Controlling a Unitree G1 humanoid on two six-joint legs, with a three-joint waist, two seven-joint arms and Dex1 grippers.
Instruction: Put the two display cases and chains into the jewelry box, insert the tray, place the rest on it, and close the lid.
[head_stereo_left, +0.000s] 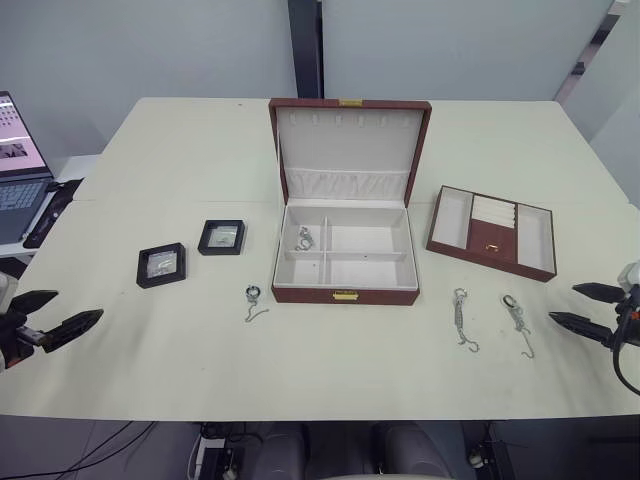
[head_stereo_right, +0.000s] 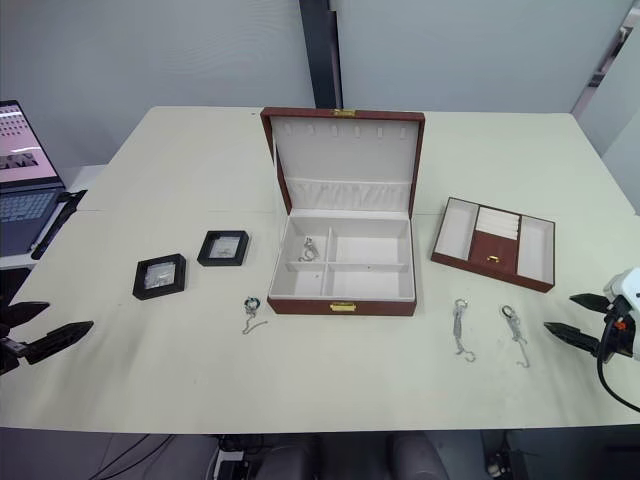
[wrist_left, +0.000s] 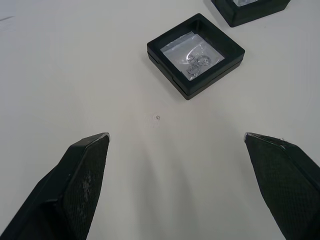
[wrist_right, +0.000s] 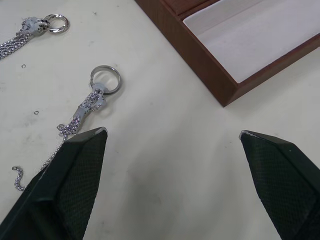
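Observation:
The jewelry box (head_stereo_left: 310, 294) stands open at mid-table, its lid (head_stereo_left: 345, 140) upright. One short chain (head_stereo_left: 305, 238) lies in its back left compartment, another (head_stereo_left: 253, 300) on the table by its front left corner. The two display cases (head_stereo_left: 161, 265) (head_stereo_left: 221, 237) lie to the left of the box. The tray (head_stereo_left: 450, 215) rests to the right, with two longer chains (head_stereo_left: 463, 318) (head_stereo_left: 517, 322) in front of it. My left gripper (head_stereo_left: 78, 305) hovers open, short of the nearer case (wrist_left: 196, 55). Beside the rightmost chain (wrist_right: 92, 97), my right gripper (head_stereo_left: 562, 303) is open and empty.
A laptop (head_stereo_left: 15, 165) sits on a side surface at the far left, with a black object (head_stereo_left: 50, 210) lying beside it at the table's left edge. The table's front edge runs well in front of both grippers.

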